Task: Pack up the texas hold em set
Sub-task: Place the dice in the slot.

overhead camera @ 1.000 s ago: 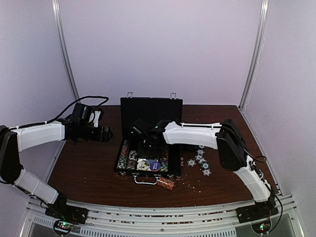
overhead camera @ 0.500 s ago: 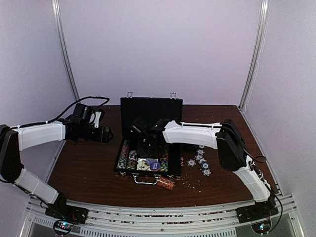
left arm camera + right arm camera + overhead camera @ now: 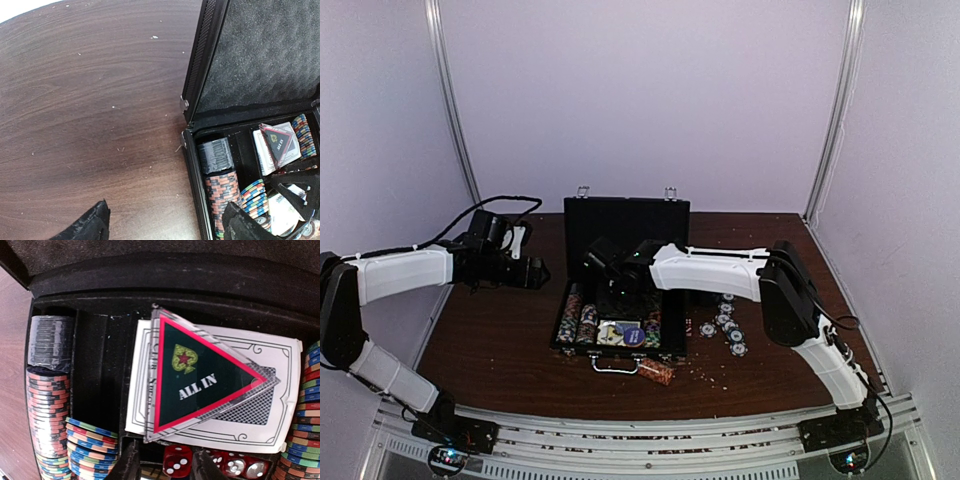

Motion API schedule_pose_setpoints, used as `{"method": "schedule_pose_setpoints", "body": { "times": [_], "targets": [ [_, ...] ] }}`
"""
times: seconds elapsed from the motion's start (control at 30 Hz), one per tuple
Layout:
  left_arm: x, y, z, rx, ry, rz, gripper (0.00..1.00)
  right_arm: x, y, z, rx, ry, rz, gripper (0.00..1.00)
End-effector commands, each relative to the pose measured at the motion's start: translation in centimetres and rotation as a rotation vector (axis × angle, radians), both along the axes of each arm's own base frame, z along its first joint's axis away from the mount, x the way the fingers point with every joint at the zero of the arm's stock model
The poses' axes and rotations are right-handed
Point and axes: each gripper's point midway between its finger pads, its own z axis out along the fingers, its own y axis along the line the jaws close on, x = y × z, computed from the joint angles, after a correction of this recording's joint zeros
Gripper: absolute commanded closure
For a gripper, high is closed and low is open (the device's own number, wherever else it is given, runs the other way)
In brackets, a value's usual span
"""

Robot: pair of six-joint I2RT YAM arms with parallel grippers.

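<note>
The black briefcase (image 3: 672, 340) lies open mid-table with its lid (image 3: 627, 222) upright. In it are rows of striped chips (image 3: 47, 405), a card deck (image 3: 260, 425) under a triangular "ALL IN" plaque (image 3: 200, 380), and red dice (image 3: 235, 465). My right gripper (image 3: 169, 467) is low inside the case. Its jaws are slightly apart on either side of one red die (image 3: 176, 464) lying in the dice slot. My left gripper (image 3: 165, 227) is open and empty, above the table at the case's left wall (image 3: 192, 190), one fingertip (image 3: 245, 227) over the chips (image 3: 222, 192).
Several loose chips (image 3: 725, 322) lie on the table right of the case. A small brownish packet (image 3: 656, 372) lies just right of the silver handle (image 3: 615, 364). A dark blue round thing (image 3: 632, 334) sits in the case's front. Crumbs dot the wood (image 3: 705, 372).
My left gripper has crept slightly right towards the case. My right gripper has stayed over the case's back compartments with hardly any movement.
</note>
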Motion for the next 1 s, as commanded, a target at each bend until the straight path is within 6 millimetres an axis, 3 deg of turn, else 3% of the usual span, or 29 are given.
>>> {"method": "schedule_pose_setpoints", "body": {
  "times": [0.0,0.2,0.43,0.83,0.97],
  "targets": [
    [0.6,-0.3,0.7,-0.015,-0.036,-0.017,0.2,2.1,-3.6,1.9,-0.069,-0.049,-0.08,0.62],
    [0.4,-0.4,0.8,-0.024,-0.038,-0.02,0.2,1.6,-3.4,3.0,-0.055,-0.062,-0.072,0.58],
    [0.2,-0.5,0.9,-0.029,-0.041,-0.025,0.2,0.9,-2.7,2.3,-0.037,-0.049,-0.049,0.61],
    [-0.1,-0.9,1.3,-0.053,-0.041,-0.05,0.2,0.9,-1.4,3.3,0.007,-0.072,-0.028,0.93],
    [-0.6,-2.9,1.6,-0.125,-0.009,-0.14,0.2,1.0,-1.1,3.6,0.023,-0.08,-0.02,0.97]
  ]
}}
